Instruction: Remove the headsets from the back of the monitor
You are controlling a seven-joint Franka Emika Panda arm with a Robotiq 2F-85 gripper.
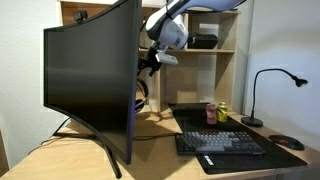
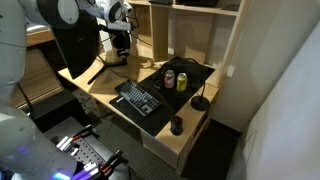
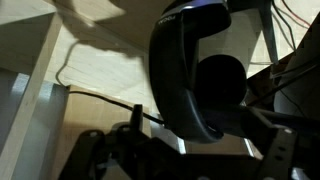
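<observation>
The black headset fills the wrist view, its thick band curving down past a round ear cup. It hangs behind the right edge of the large curved monitor, where part of it shows in an exterior view. My gripper is just above the headset behind the monitor, and also shows in the other exterior view. In the wrist view the gripper's dark fingers stand wide apart on either side of the band, so it looks open. I cannot see any contact with the band.
A black keyboard lies on a dark mat with two cans behind it. A black desk lamp and a mouse are at the desk's end. Wooden shelves stand close behind the arm. A cable runs across the desk.
</observation>
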